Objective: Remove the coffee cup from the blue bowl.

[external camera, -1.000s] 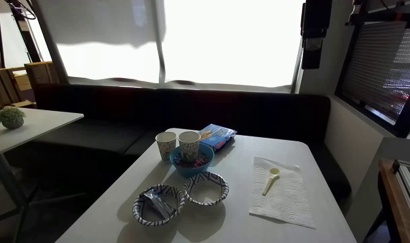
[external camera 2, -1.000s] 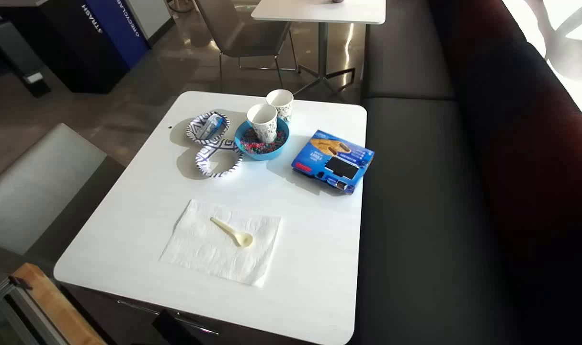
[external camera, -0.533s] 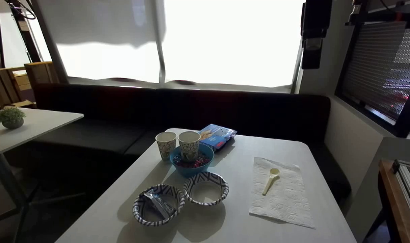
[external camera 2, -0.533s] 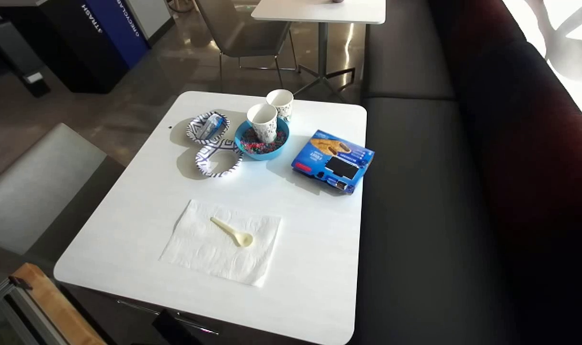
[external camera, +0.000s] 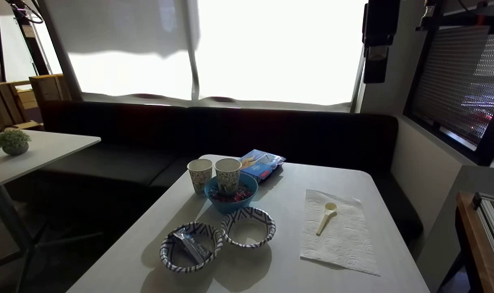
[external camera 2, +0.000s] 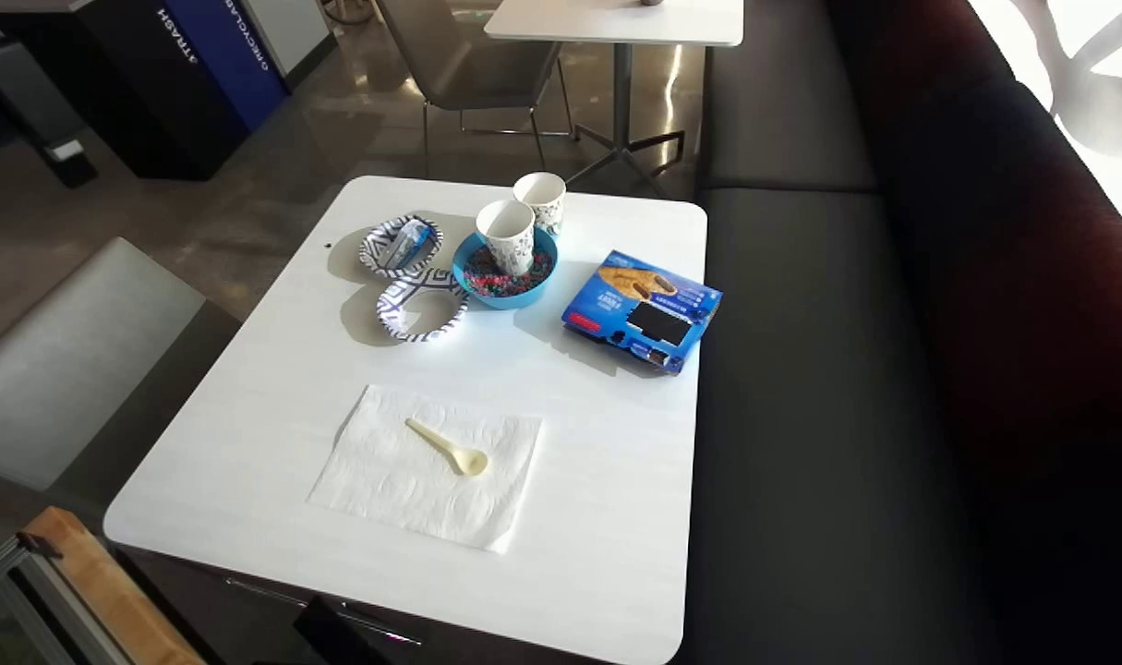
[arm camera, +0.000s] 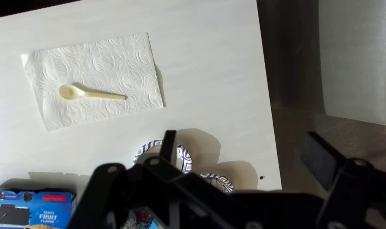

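While a second patterned cup (external camera: 200, 179) stands just beside it on the table (external camera: 287, 252), the blue bowl (external camera: 222, 206) in an exterior view bears the coffee cup (external camera: 228, 181), about upright, its base among small red and dark bits (external camera: 240, 196). In an exterior view from higher up, with a spoon (external camera 2: 445, 447) lying on a paper towel (external camera 2: 404, 489), the coffee cup sits in the bowl between the second cup and two patterned dishes (external camera 2: 392, 305), one of them holding a packet (external camera 2: 411, 242); a blue box (external camera 2: 639, 309) lies near the bowl, apart from it. In the wrist view the gripper (arm camera: 245, 144) has its fingers spread wide, its grasp vacant; behind the gap show table, parts of the dishes and floor (arm camera: 293, 149). One finger (arm camera: 169, 144) stands in front of a dish. The coffee cup lies outside that gap: what looks like a patterned sliver of it shows at the bottom edge, through the gripper's linkage, beside the bits and a strip of the bowl's rim. The gripper hangs high above the table.
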